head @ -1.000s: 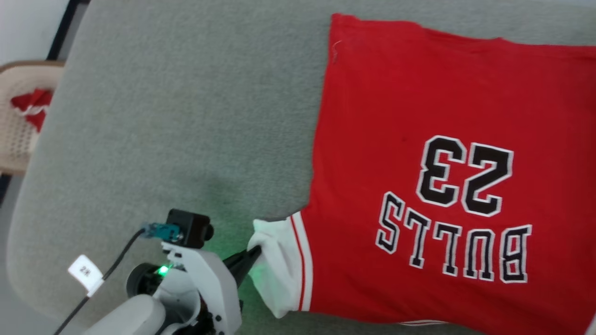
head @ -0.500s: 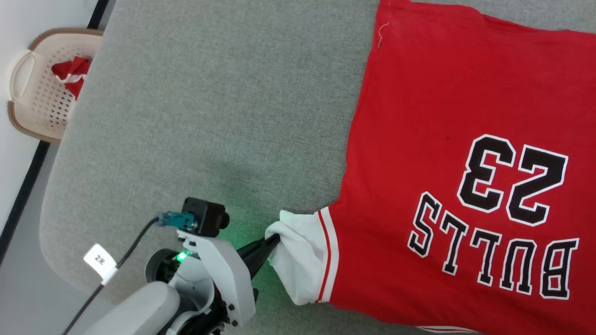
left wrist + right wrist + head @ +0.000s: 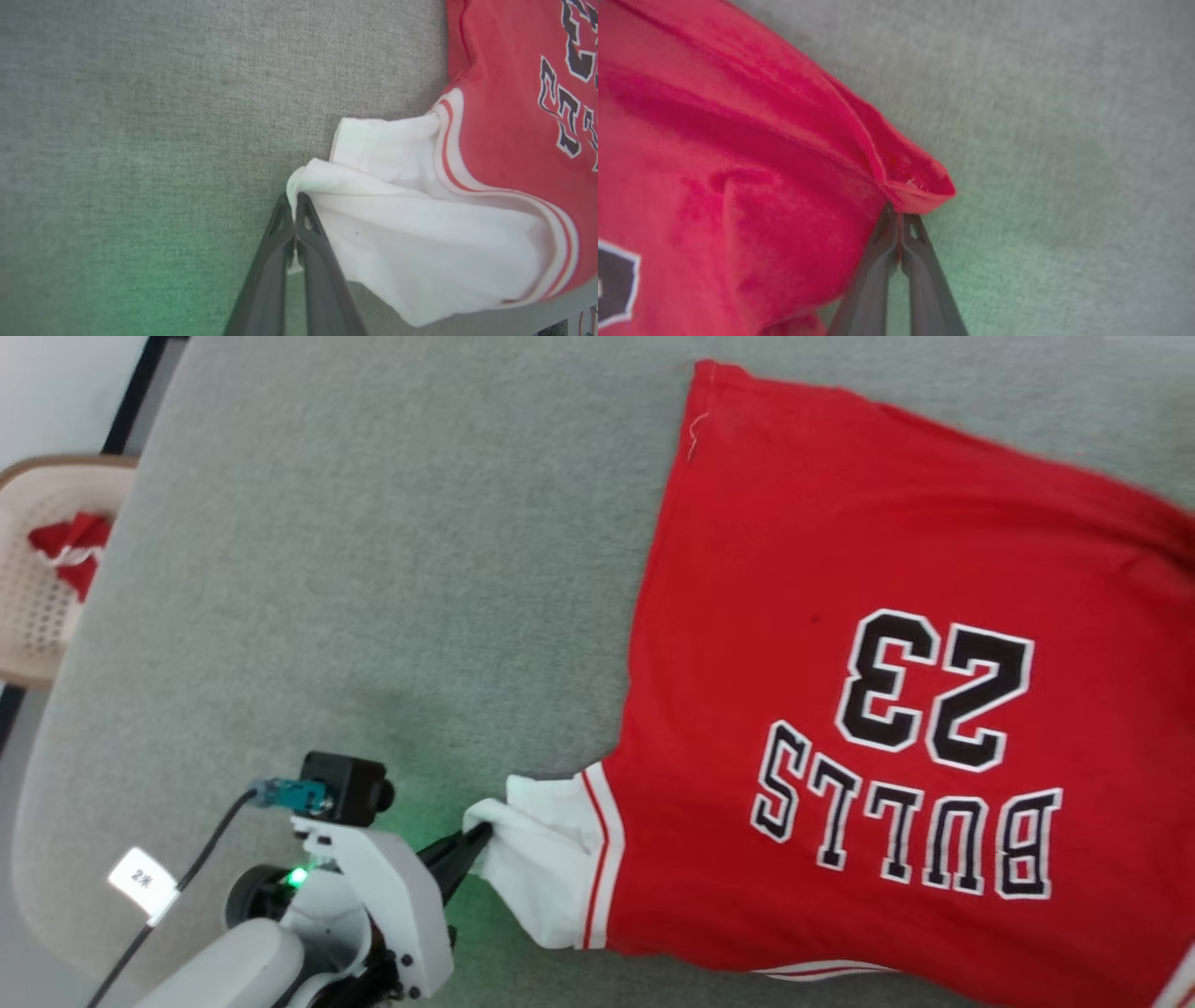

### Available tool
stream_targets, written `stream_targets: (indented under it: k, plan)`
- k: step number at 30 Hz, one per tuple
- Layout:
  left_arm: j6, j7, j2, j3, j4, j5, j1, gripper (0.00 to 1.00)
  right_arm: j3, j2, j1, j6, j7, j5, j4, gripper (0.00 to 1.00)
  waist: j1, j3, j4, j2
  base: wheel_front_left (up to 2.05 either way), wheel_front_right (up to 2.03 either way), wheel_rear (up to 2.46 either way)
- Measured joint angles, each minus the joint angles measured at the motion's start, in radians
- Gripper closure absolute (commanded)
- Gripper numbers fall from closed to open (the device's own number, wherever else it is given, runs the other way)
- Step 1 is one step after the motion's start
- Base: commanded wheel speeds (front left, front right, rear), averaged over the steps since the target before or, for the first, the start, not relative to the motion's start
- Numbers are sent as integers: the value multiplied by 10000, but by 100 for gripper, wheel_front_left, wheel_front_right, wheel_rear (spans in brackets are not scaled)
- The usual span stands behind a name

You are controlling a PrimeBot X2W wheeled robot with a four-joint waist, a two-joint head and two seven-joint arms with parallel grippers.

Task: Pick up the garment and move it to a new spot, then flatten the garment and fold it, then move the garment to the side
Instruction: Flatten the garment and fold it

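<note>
Red hem corner [image 3: 920,186] nipped in the closed right gripper [image 3: 900,214], white sleeve tip [image 3: 301,179] in the closed left gripper [image 3: 294,201], so draw the garment [image 3: 840,569] spread between them taut, evenly and low

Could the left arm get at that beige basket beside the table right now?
Probably not as is: the left gripper is shut on the white sleeve of the garment, and the basket sits beyond the table edge.

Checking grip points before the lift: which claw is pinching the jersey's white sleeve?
The left claw: it is shut on the edge of the Bulls jersey's white sleeve. The right claw grips a red corner instead.
</note>
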Motion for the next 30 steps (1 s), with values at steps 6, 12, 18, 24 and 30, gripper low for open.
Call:
stream_targets:
  k: [6, 12, 18, 24, 30]
  plan:
    - [255, 31, 353, 86, -146, -75, 322, 100, 255, -840, 2328, 0, 242, 1647, -2259, 100, 0, -490, -543, 0, 0, 0, 0]
    - [460, 159, 723, 159, -353, -146, 582, 100, -357, -867, 4891, 0, 286, 2299, -4029, 100, 0, -956, -1106, 0, 0, 0, 0]
    - [619, 209, 905, 199, -579, -234, 787, 100, -1149, -261, 7056, 0, 236, 2362, -5108, 100, 0, -1374, -1594, 0, 0, 0, 0]
    - [648, 255, 941, 186, -660, -295, 881, 100, -1628, 589, 8289, 2, -562, 1923, -5223, 100, 0, -1709, -1901, 0, 0, 0, 0]
    - [646, 278, 957, 174, -639, -324, 962, 100, -1595, 1066, 8324, 19, -1766, 1302, -4531, 100, 0, -1890, -2073, 0, 0, 0, 0]
